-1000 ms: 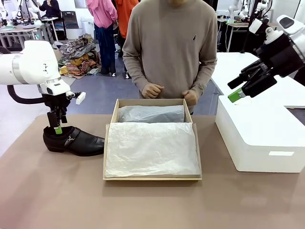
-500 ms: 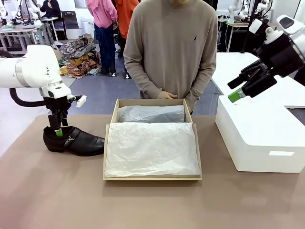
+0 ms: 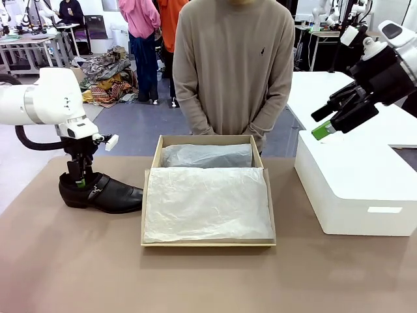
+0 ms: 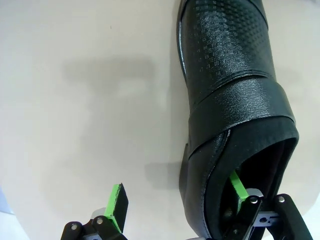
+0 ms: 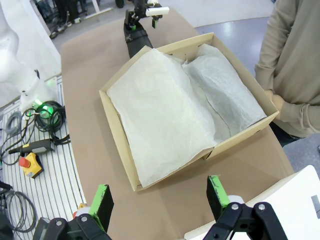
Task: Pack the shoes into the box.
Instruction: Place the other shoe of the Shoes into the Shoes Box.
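One glossy black shoe (image 3: 104, 192) with a side buckle lies on the table at the left, toe pointing toward the box (image 3: 208, 244). The brown cardboard box is lined with white tissue paper and stands mid-table. My left gripper (image 3: 79, 177) is open and lowered onto the shoe's heel end. In the left wrist view one green pad (image 4: 239, 186) sits inside the shoe (image 4: 230, 100) and the other pad (image 4: 117, 200) outside its wall. My right gripper (image 3: 322, 130) hangs open, high at the right, holding nothing. From there it looks down on the box (image 5: 116, 137) and the shoe (image 5: 135, 42).
A bigger white rounded box (image 3: 355, 189) stands at the right of the table, under my right arm. A person in a beige sweater (image 3: 234, 65) stands at the far side, hands together behind the cardboard box. Bare table lies in front.
My left gripper has sunk slightly lower onto the shoe's heel. The person's hands have drawn together and dropped behind the box. The right arm has not moved.
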You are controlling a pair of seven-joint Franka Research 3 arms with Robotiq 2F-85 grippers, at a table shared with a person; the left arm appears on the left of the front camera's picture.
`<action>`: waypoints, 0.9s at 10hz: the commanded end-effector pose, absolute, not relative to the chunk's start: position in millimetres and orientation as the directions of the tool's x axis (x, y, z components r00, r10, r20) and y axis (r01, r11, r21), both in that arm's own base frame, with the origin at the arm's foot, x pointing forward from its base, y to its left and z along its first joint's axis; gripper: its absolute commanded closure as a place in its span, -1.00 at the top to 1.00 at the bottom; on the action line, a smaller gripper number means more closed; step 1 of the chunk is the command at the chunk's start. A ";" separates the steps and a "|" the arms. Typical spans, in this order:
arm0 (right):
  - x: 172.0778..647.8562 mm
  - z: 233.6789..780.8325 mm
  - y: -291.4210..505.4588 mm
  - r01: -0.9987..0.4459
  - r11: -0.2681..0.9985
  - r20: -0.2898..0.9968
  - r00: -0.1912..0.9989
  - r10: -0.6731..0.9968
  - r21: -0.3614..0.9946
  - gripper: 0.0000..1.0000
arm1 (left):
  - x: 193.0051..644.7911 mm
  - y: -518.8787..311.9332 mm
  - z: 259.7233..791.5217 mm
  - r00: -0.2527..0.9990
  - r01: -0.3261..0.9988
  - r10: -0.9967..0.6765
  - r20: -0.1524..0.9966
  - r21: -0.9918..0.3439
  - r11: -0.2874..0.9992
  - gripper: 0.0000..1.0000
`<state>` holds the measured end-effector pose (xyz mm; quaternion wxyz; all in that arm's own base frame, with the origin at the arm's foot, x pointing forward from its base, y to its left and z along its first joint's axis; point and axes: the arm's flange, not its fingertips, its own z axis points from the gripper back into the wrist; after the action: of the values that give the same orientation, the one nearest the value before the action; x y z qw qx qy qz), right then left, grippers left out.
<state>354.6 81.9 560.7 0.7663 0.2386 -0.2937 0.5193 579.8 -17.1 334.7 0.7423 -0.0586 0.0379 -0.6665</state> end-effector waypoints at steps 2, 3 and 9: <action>356.9 560.0 83.2 -0.944 0.325 0.723 0.262 0.639 0.055 1.00 | 583.6 -12.1 335.8 0.082 0.986 -0.996 0.025 -0.149 0.078 0.62; 356.9 560.0 83.2 -0.944 0.325 0.723 0.262 0.639 0.055 1.00 | 583.6 -11.3 336.1 0.082 0.985 -0.996 0.026 -0.151 0.078 0.23; 356.9 560.0 83.2 -0.944 0.325 0.723 0.262 0.639 0.055 1.00 | 580.7 -10.4 342.9 0.074 0.987 -0.997 0.019 -0.144 0.071 -1.00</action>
<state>354.6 81.9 560.7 0.7662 0.2386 -0.2938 0.5194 580.5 -16.1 339.6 0.7398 -0.0629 0.0417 -0.6686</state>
